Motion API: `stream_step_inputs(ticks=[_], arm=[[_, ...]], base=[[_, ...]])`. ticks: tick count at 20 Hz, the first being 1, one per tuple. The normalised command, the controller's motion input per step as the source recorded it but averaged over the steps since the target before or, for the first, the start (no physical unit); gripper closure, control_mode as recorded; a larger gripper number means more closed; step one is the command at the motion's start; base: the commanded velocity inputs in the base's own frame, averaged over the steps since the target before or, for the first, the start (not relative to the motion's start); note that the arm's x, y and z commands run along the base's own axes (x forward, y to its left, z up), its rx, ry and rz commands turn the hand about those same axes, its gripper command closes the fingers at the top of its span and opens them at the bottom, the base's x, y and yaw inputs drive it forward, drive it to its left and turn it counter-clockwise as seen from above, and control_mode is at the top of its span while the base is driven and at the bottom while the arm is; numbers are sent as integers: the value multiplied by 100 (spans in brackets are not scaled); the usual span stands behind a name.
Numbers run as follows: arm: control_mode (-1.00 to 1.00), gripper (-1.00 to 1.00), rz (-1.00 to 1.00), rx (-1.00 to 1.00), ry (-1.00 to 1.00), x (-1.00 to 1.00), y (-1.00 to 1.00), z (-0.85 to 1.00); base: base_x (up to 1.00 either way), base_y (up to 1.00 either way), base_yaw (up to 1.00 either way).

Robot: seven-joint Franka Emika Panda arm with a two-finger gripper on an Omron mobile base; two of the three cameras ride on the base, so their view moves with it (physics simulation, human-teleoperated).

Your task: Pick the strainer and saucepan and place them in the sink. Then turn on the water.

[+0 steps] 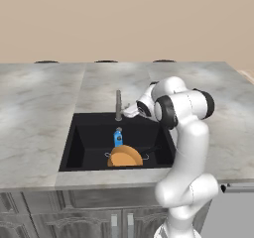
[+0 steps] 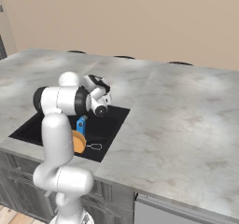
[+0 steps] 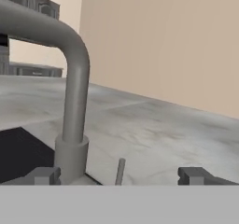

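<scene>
The orange saucepan [image 1: 125, 156] [image 2: 78, 142] lies tilted in the black sink [image 1: 88, 144] [image 2: 113, 119] near its front wall. A thin wire handle [image 2: 94, 146] sticks out beside the pan. It may belong to the strainer, whose mesh bowl I cannot make out. My gripper [image 1: 130, 112] reaches over the sink's back edge, right next to the grey faucet [image 1: 118, 105] [image 3: 74, 83]. In the hand view the gripper [image 3: 119, 176] is open and empty. The faucet's base stands by the left fingertip, and a thin grey lever [image 3: 121, 171] rises between the fingertips [image 3: 193, 175].
A small blue bottle [image 1: 118, 137] [image 2: 81, 124] stands in the sink behind the pan. Grey marble countertop [image 1: 39, 113] [image 2: 186, 125] spreads on both sides of the basin, and a beige wall [image 1: 124, 19] closes the back.
</scene>
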Motion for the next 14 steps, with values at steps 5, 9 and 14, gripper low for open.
stream_step_inputs(ticks=[5, 9, 14], arm=[[-100, -100, -1, 0, 0, 28, 0, -2], [-100, -100, 0, 0, 1, 24, 2, -11], [-100, -100, 0, 0, 0, 20, 1, -21]], base=[[0, 0, 0], [0, 0, 0], [0, 0, 0]])
